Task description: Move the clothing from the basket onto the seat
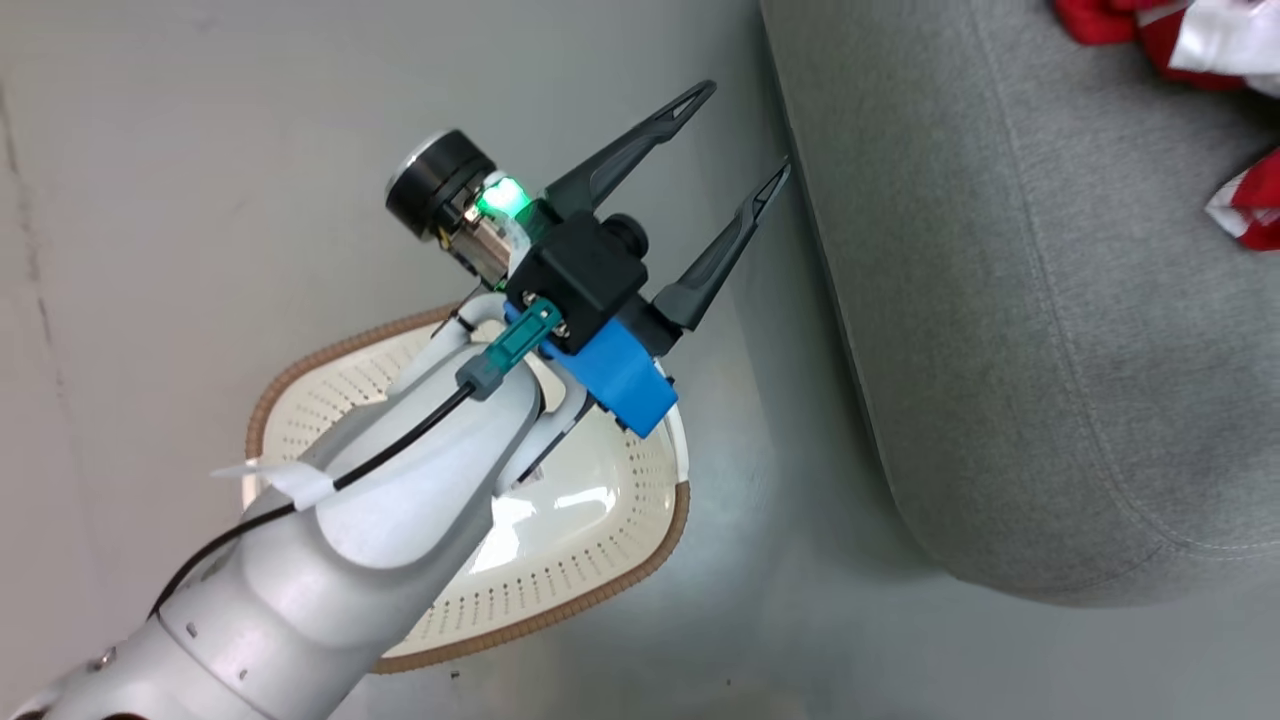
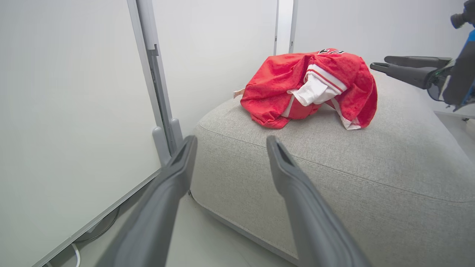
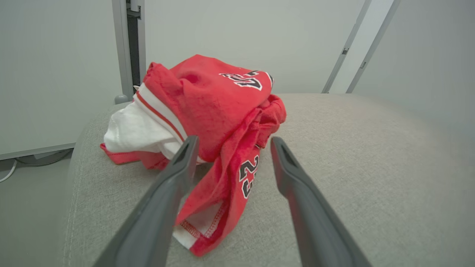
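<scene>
The seat [image 3: 352,167] spreads beneath and ahead of the right tool [image 3: 233,144], and its near edge lies just past the fingertips of the left tool [image 1: 742,130]. The basket [image 1: 560,585] sits directly under the left tool's wrist and forearm, with nothing in the part that shows. The clothing [image 3: 207,100] lies bunched on the seat right in front of the right tool and well ahead of the left one. A red fold with the printed number trails into the gap between the right tool's fingers; whether it touches either finger I cannot tell. Both tools have their jaws spread wide, and neither has hold of anything. The jersey looks delivered, so I judge the step in hand is getting the right tool away cleanly. Keep the jaws wide and draw back slowly along the fingers' own line, slightly upward. That way the loose fold should slide out rather than catch on a fingertip and be dragged toward the seat's edge.
</scene>
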Controlling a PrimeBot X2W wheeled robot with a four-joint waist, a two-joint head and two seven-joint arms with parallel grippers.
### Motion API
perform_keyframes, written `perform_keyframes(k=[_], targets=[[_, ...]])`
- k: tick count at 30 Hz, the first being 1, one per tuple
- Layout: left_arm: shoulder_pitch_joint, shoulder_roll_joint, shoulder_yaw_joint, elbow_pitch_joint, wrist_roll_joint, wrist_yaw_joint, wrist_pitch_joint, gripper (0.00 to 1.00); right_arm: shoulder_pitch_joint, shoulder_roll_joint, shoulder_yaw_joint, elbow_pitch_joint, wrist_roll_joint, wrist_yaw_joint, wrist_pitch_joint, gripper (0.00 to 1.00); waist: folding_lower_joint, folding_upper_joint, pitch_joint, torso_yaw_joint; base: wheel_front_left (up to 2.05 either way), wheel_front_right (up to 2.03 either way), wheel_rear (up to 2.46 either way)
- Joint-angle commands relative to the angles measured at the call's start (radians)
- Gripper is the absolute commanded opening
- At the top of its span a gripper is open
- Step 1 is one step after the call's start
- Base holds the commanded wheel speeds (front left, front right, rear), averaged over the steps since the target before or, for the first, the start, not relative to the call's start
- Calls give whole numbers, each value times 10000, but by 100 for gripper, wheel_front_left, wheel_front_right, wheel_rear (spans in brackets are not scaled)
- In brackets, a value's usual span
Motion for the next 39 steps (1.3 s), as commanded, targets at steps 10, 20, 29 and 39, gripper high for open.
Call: perform_keyframes(k=[10, 20, 29, 39], targets=[[1630, 101, 1335, -623, 97, 411, -47, 100, 1677, 518, 935, -1580, -110, 3, -5, 100, 1, 0, -1552, 280, 0, 0, 0], [3334, -13, 3137, -1193, 346, 524, -47, 100, 2291, 684, 2372, -2493, 44, 2, -5, 100, 1, 0, -2496, 1169, 0, 0, 0], [4787, -354, 5039, -1637, 673, 463, -47, 100, 2700, 849, 3180, -2608, 92, 2, -5, 100, 1, 0, -3147, 2027, 0, 0, 0], [6324, -684, 6874, -1877, 1300, 201, -47, 100, 3298, 1109, 3885, -2701, -6, 2, -5, 100, 1, 0, -3784, 2460, 0, 0, 0]])
